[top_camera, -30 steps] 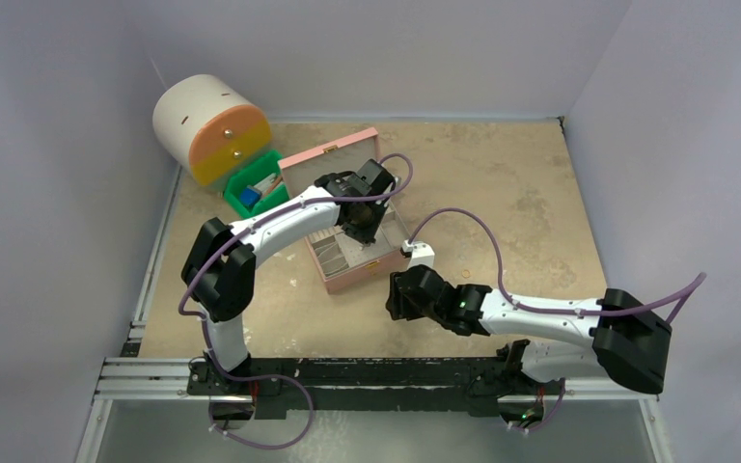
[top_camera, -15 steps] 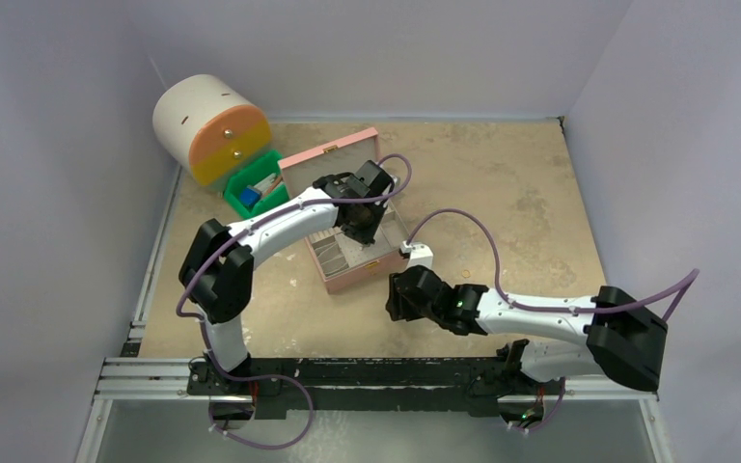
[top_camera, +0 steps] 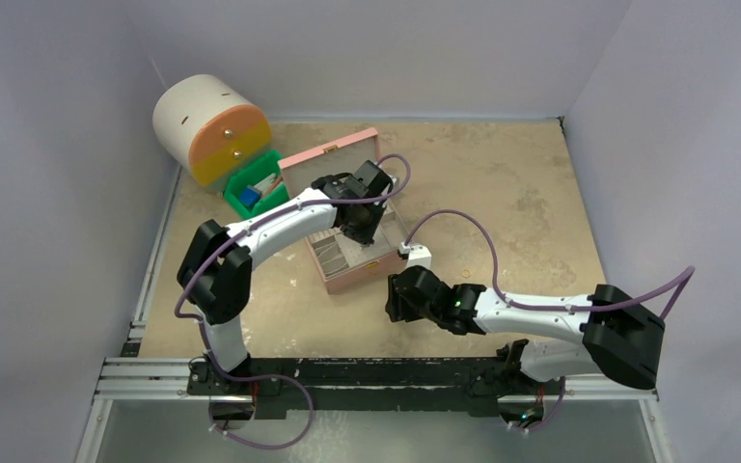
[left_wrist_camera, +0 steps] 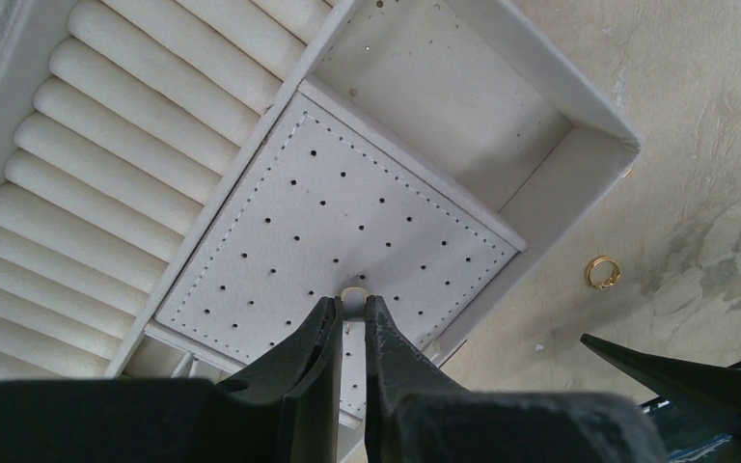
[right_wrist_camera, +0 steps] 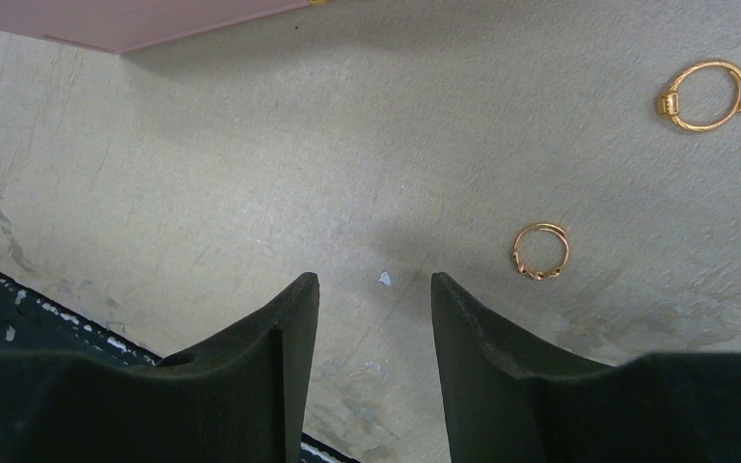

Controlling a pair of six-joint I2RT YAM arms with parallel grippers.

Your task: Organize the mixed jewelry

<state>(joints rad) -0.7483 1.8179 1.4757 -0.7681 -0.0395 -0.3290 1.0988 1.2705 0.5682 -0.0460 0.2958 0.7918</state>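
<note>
The mixed jewelry shows as small gold rings. My left gripper [left_wrist_camera: 351, 307] is shut on one small gold ring [left_wrist_camera: 353, 292], holding it against the white perforated pad [left_wrist_camera: 328, 212] inside the open pink jewelry box [top_camera: 359, 275]. Another gold ring [left_wrist_camera: 602, 271] lies on the table just outside the box's white corner. My right gripper [right_wrist_camera: 374, 282] stands open low over the bare table, with nothing between its fingers. A twisted gold ring [right_wrist_camera: 540, 251] lies just right of its right finger. A larger gold ring with a small setting [right_wrist_camera: 702, 96] lies farther right.
White ring rolls [left_wrist_camera: 125, 145] fill the box's left compartment, and an empty white compartment [left_wrist_camera: 444, 87] lies beyond the pad. A green bin [top_camera: 251, 193] and a round white-and-orange drawer unit [top_camera: 210, 125] stand at the back left. The table's near edge [right_wrist_camera: 19, 299] is close behind my right gripper.
The right arm has drifted slightly to the left at the elbow, its gripper still open. The left gripper stays shut on the ring over the pad.
</note>
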